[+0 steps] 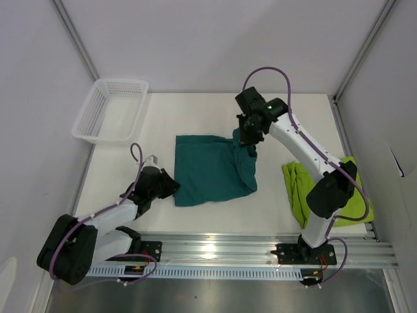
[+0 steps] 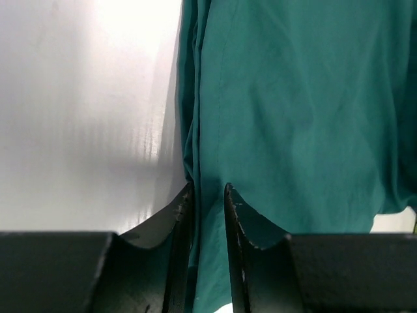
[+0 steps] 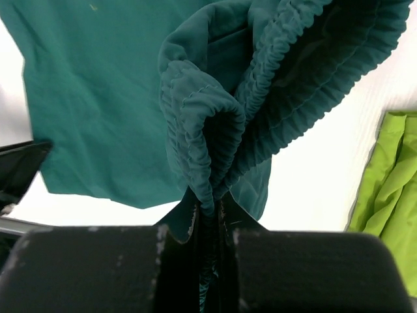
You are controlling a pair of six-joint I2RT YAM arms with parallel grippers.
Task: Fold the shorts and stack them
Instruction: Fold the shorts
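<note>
1. Along the near edge of the table [image 1: 195, 111], an aluminium rail [image 1: 215, 251] is carrying both arm bases, the left arm on the left.
2. Just beyond the rail on the left, the left gripper [image 1: 167, 186] is lying low over the table, its jaws part open at the near left corner of the dark teal shorts [image 1: 212, 169]. Seen from its wrist, the left gripper [image 2: 207, 208] is holding its jaws slightly apart, with a fold of the dark teal shorts [image 2: 293, 98] between them.
3. Near the right edge, the lime green shorts [image 1: 296, 186] are lying crumpled on the table, partly hidden behind the right arm and well apart from the teal pair.
4. At mid-table, the teal pair is lying mostly flat, its right side bunching upward.
5. Farther back, the right gripper [image 1: 249, 138] is holding that raised side. In the wrist view, the right gripper [image 3: 210, 208] is clamping its jaws on the gathered elastic waistband of the dark teal shorts [image 3: 85, 98], which is looping open above the fingers, with the lime green shorts [image 3: 391, 176] showing at the right.
6. At the far left corner, a white mesh basket [image 1: 121, 81] is sitting apart from both pairs.
</note>
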